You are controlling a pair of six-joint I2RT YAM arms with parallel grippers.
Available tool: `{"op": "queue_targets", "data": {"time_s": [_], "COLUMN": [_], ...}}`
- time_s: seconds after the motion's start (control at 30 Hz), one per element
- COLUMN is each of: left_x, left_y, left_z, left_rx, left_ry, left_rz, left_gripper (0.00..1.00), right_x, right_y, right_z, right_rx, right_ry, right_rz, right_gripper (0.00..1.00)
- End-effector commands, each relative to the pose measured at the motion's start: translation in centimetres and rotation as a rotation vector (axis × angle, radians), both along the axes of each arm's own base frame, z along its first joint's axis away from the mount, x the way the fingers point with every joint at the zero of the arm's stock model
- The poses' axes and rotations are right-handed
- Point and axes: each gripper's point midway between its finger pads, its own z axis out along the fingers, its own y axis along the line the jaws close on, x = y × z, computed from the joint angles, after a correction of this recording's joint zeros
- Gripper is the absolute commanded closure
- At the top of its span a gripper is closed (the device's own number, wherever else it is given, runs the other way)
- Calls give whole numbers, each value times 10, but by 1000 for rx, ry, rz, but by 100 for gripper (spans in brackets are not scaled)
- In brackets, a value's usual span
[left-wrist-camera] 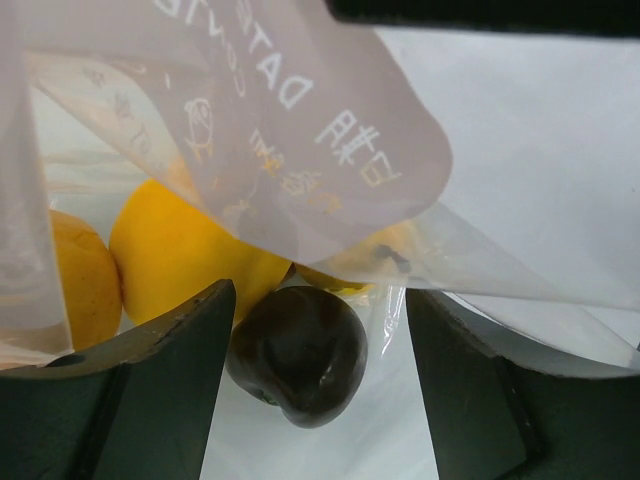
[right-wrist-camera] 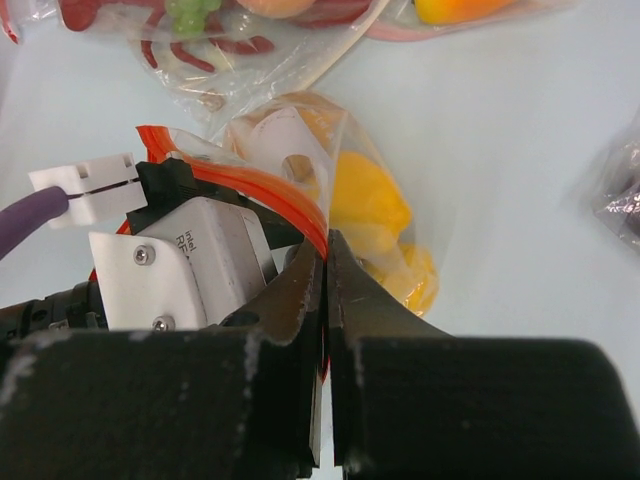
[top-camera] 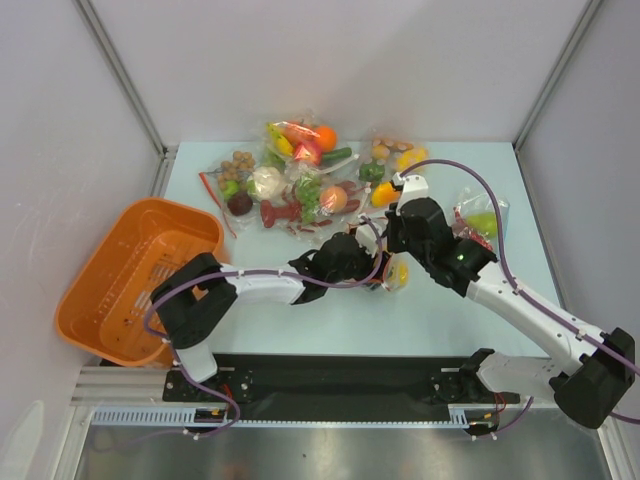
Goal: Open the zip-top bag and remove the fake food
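Note:
The zip-top bag (top-camera: 397,272) lies mid-table, its mouth held open. My right gripper (right-wrist-camera: 327,250) is shut on its orange-red zip strip (right-wrist-camera: 250,185); it also shows in the top view (top-camera: 400,238). My left gripper (left-wrist-camera: 318,300) is open and reaches inside the bag, under the clear printed film (left-wrist-camera: 300,120). A dark purple ball (left-wrist-camera: 300,350) lies between its fingers, nearer the left one, with a gap to the right one. Yellow pieces (left-wrist-camera: 190,260) and an orange piece (left-wrist-camera: 85,280) sit just behind it. Yellow pieces (right-wrist-camera: 370,200) also show through the bag in the right wrist view.
A pile of other clear bags with toy food (top-camera: 300,180) lies at the back of the table. One more bag (top-camera: 480,220) lies to the right. An orange basket (top-camera: 130,280) stands at the left edge. My left wrist's white camera housing (right-wrist-camera: 190,260) sits close beside my right gripper.

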Motion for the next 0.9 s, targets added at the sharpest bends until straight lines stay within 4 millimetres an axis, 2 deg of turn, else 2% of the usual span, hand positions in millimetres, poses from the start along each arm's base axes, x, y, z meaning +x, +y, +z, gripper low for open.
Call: {"op": "queue_targets", "data": {"time_s": [0.0,0.23,0.63,0.73,0.77,0.87], "left_x": [5,8,16,17,16,16], "left_y": [-27,-39,-55,-57,-57,-55], "left_z": [37,45,34,36,36,38], "left_rx": [-116,-154,-147,-163,-163,-169], "left_ry": [-63,-71,-55,-58,-60,-66], "left_rz": [-19,-24,-23,-17,-14,-13], "left_gripper": [25,24,25,36,45,59], "right_x": [0,-1,-3,-2,-2,-3], "right_y": [8,13,14,14,12,10], "right_z": [12,6,2,1,-1,-4], "right_rx": [70,82,91,93,89,86], "right_ry": [-30,-10,1,2,6,12], "right_rz": [19,37,45,43,38,34], "right_gripper": [100,100,100,100,100,100]}}
